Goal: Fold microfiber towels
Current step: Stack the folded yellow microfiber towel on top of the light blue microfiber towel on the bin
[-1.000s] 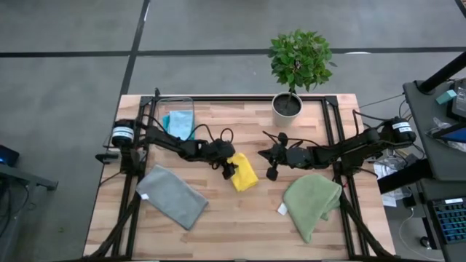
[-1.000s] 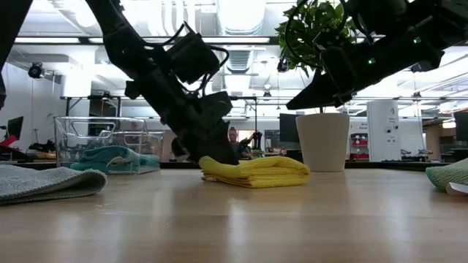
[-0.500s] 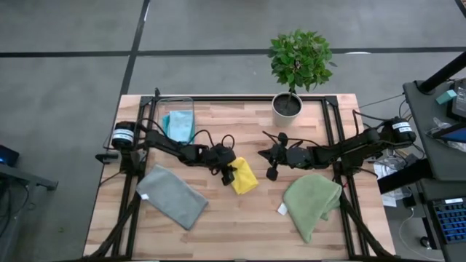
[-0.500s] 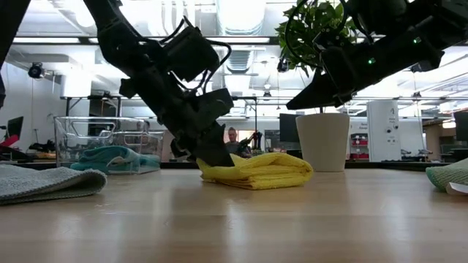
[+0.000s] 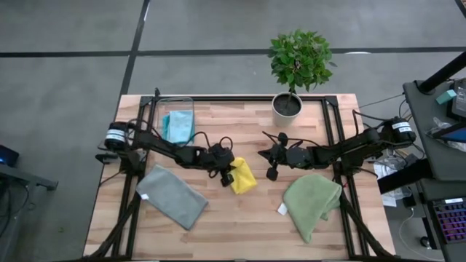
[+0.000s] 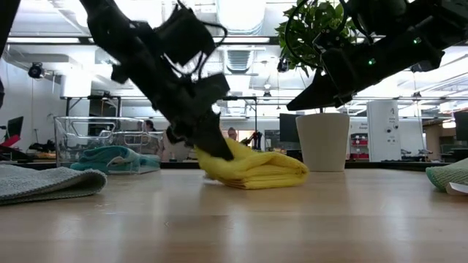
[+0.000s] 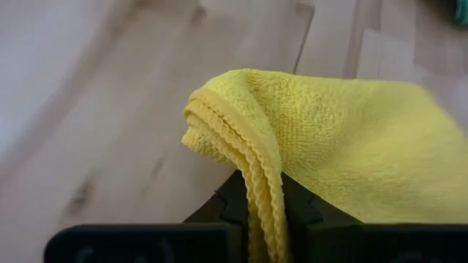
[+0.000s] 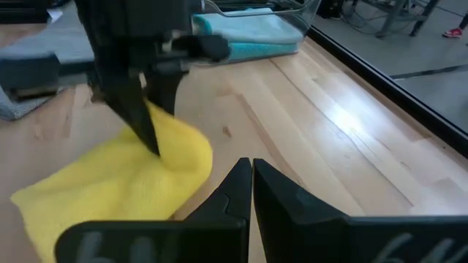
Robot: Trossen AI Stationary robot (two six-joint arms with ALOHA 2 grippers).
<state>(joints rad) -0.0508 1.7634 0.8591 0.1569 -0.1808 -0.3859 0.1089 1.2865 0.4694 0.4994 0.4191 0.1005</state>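
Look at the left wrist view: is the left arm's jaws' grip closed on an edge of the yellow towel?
Yes: the left gripper has its jaws pinched on a folded edge of the yellow towel.

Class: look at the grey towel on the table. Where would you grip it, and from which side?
Grip the grey towel at the corner nearest the left arm's base, coming down from above. It lies flat and folded over, so only an edge or corner gives a pinch. The left tool is busy, shut on the yellow towel.
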